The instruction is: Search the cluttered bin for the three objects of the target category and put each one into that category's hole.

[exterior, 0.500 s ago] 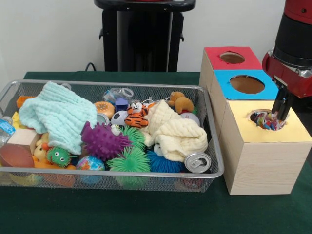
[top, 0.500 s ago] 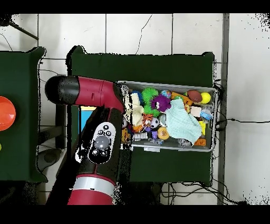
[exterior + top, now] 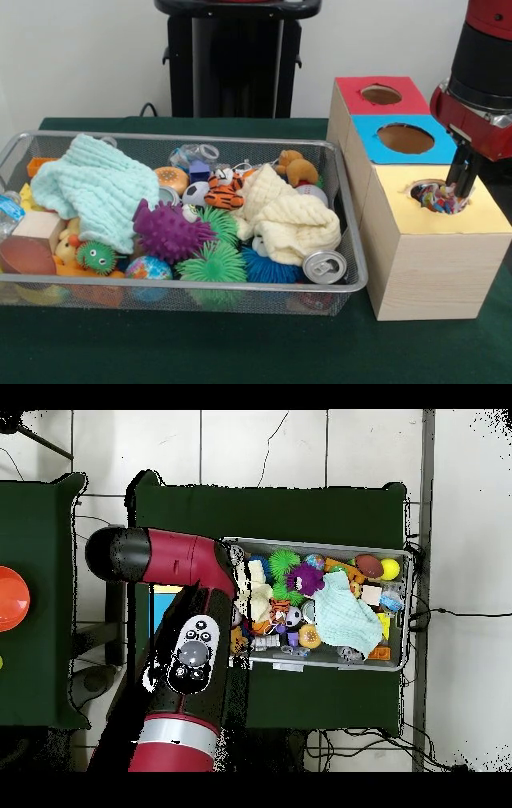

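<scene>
The wire mesh bin (image 3: 186, 282) stands on the green table, full of toys and cloths; it also shows in the overhead view (image 3: 318, 666). A patchwork fabric bundle (image 3: 436, 198) sits in the round hole (image 3: 424, 187) of the yellow-topped box (image 3: 448, 222). My gripper (image 3: 462, 190) hangs over the hole's right edge, just above the bundle, closed and holding nothing. In the overhead view the red arm (image 3: 190, 644) covers the gripper and the boxes. No other patchwork bundle shows in the bin.
The blue-topped box (image 3: 406, 139) and the red-topped box (image 3: 380, 95) stand behind the yellow one. The bin holds a mint cloth (image 3: 92, 188), a cream cloth (image 3: 288, 216), a purple spiky ball (image 3: 168, 230), a can (image 3: 325, 266) and a wooden block (image 3: 32, 236).
My gripper has stayed above the yellow box's hole; the bundle stays in the hole. Nothing in the bin has moved.
</scene>
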Tool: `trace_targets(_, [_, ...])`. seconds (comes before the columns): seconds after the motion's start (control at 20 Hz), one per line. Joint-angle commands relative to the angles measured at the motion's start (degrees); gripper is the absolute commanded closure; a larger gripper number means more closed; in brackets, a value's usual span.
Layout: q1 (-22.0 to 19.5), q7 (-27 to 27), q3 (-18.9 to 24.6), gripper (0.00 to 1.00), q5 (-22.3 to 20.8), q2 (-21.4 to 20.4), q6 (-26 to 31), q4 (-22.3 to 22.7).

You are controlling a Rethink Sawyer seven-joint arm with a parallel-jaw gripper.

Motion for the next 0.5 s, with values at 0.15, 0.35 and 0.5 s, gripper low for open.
trace_targets(0.15, [-1.6,-0.09,3.18,1.0,-3.48,-0.28,4.91,3.06])
trace_targets(0.35, [-1.64,-0.23,3.23,1.0,-3.5,-0.33,4.98,3.14])
trace_targets(0.5, [-1.83,-0.74,3.26,1.0,-3.64,-0.62,5.11,3.39])
